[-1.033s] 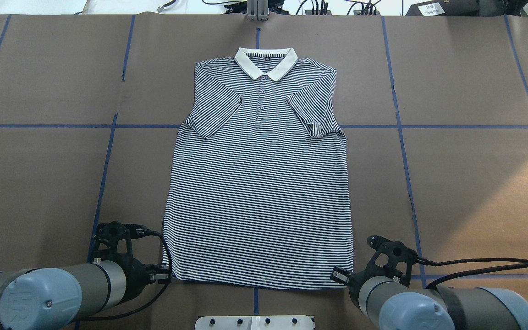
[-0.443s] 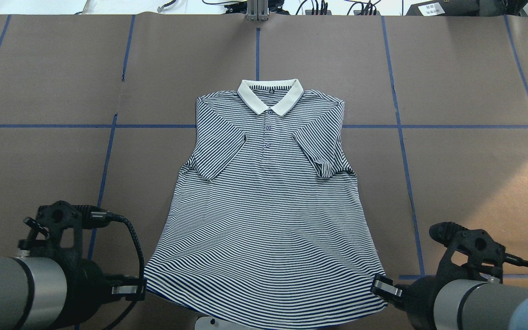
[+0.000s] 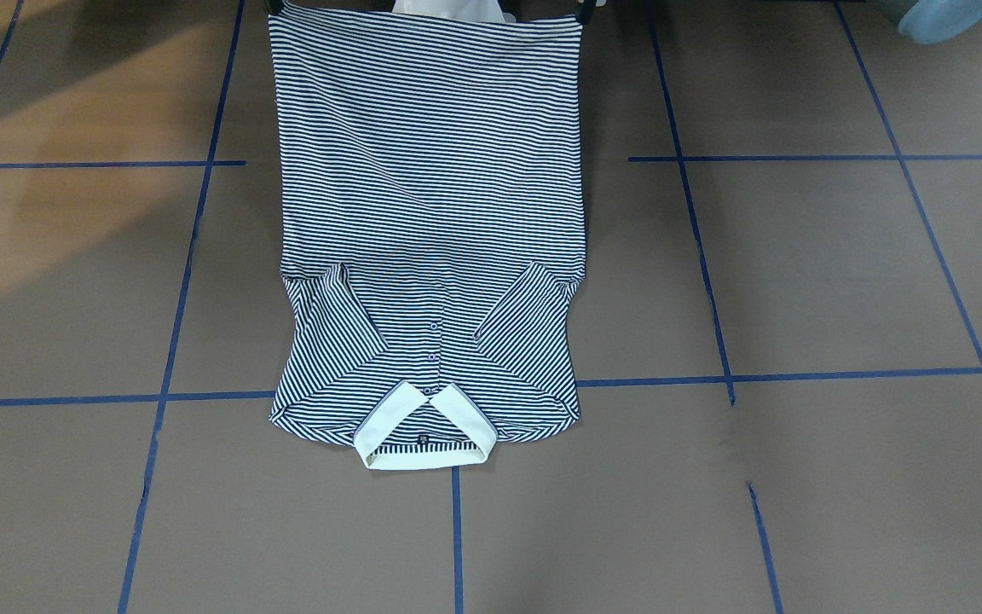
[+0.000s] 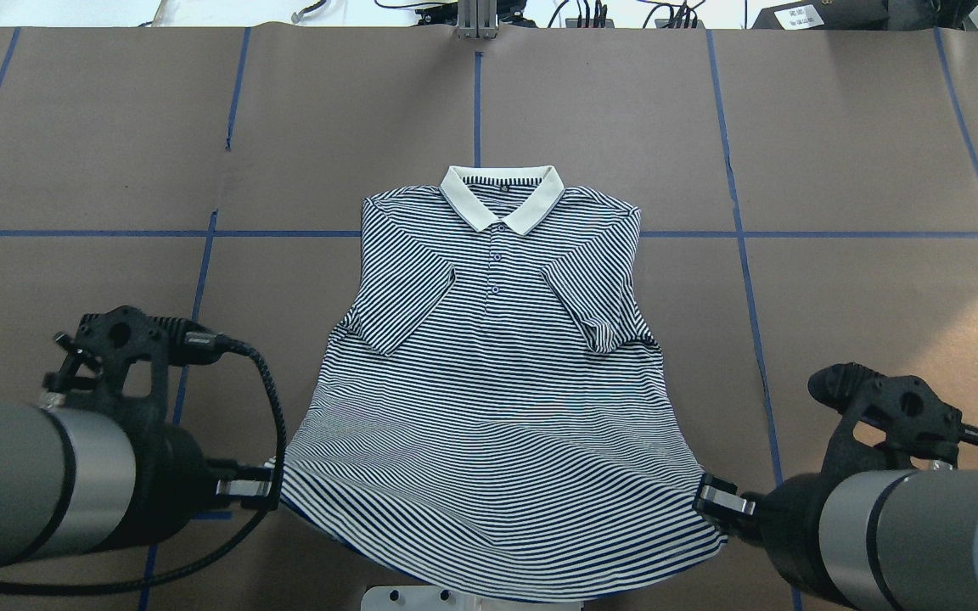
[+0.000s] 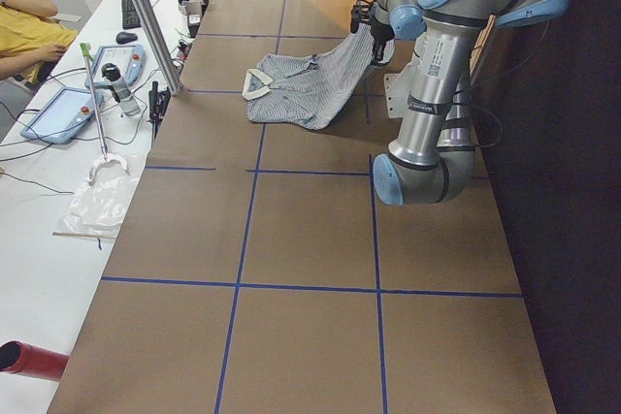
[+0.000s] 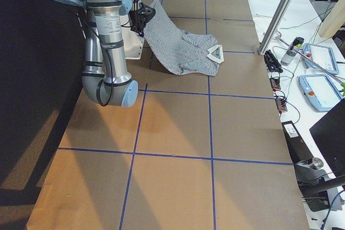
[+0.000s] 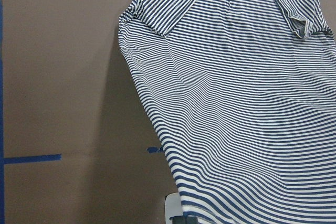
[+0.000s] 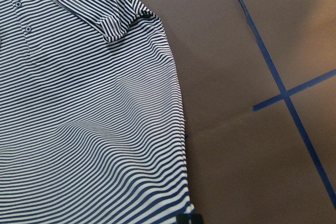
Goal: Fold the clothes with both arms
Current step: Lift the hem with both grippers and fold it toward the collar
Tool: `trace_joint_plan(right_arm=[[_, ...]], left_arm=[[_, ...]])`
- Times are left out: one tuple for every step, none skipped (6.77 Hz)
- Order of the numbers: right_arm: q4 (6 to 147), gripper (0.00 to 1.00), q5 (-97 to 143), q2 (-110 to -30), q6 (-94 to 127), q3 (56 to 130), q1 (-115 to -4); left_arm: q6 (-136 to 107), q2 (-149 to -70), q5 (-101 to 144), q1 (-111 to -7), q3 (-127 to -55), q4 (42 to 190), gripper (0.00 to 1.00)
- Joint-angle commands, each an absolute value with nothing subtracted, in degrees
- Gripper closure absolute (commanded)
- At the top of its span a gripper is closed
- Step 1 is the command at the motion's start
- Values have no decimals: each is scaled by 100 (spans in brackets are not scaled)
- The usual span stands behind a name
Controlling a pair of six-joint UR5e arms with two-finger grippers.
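Observation:
The striped polo shirt (image 4: 497, 382) lies face up on the brown table, its cream collar (image 4: 502, 197) far from me and its sleeves folded inward. My left gripper (image 4: 272, 492) is shut on the hem's left corner. My right gripper (image 4: 714, 507) is shut on the hem's right corner. Both hold the hem raised above the table, so the lower half slopes up towards me while the collar end rests flat. The shirt also shows in the front view (image 3: 427, 213), the left wrist view (image 7: 247, 103) and the right wrist view (image 8: 89, 129).
The table (image 4: 879, 297) is covered in brown paper with blue tape lines. The white base plate (image 4: 421, 596) sits under the raised hem. An aluminium post (image 4: 476, 21) stands at the far edge. Teach pendants (image 6: 318, 57) lie on the side bench.
Both grippers have risen with the hem corners. The shirt has slid nearer, and its lower half has lifted off the table.

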State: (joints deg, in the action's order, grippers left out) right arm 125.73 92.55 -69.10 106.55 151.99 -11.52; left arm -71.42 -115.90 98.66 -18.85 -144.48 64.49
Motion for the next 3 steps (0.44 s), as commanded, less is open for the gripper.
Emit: trace_joint_plan(right_arm=[[12543, 100, 9386, -6453, 9481, 14349, -2358], [12481, 100, 9630, -6321, 9144, 13935, -2965], [12028, 100, 9668, -6206, 9080, 13374, -3188]], left_arm=[[-6164, -12066, 9896, -2835, -13303, 6852, 100], [-5874, -12128, 9923, -3213, -12898, 7177, 100], [-5601, -12155, 9923, -3495, -12467, 7459, 100]])
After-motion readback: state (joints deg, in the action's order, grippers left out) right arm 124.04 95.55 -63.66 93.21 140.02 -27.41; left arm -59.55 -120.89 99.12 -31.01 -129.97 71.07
